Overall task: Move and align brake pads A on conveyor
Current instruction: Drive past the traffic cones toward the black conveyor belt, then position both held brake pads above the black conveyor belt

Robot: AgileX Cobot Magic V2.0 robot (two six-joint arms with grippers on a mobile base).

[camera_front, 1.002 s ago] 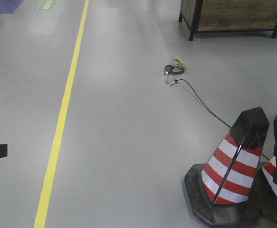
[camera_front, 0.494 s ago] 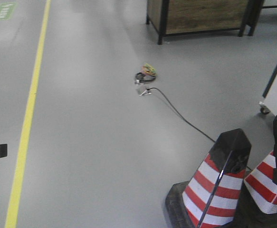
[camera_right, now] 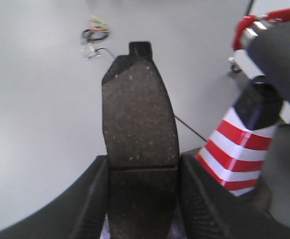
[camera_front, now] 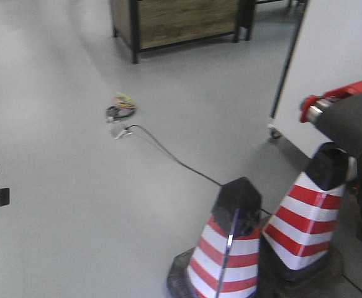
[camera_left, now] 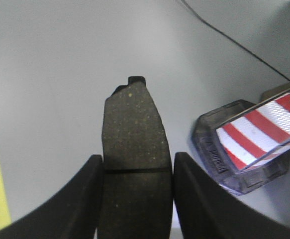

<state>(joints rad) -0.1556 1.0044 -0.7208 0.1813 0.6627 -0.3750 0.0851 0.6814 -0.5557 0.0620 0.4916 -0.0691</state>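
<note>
In the left wrist view my left gripper (camera_left: 137,167) is shut on a dark-grey brake pad (camera_left: 134,129), which sticks out forward with its groove level with the fingertips. My right gripper (camera_right: 142,167) is shut on a second brake pad (camera_right: 139,109) in the same way. Both pads hang above the grey floor. The conveyor (camera_front: 351,115) shows its end at the right of the front view, with dark belt, red edge strip and metal roller (camera_front: 316,112). It also appears at the top right of the right wrist view, as the conveyor (camera_right: 284,55).
Two red-and-white traffic cones (camera_front: 227,254) (camera_front: 308,214) stand on the floor between me and the conveyor. A black cable with a coiled bundle (camera_front: 121,110) runs across the floor. A wooden cabinet (camera_front: 181,22) stands at the back, a white panel on a caster (camera_front: 342,56) behind the conveyor.
The front view has swung to the right: the yellow floor line has left the frame, cones and cable have shifted left, and the conveyor end has come into view. Both grippers keep their pads.
</note>
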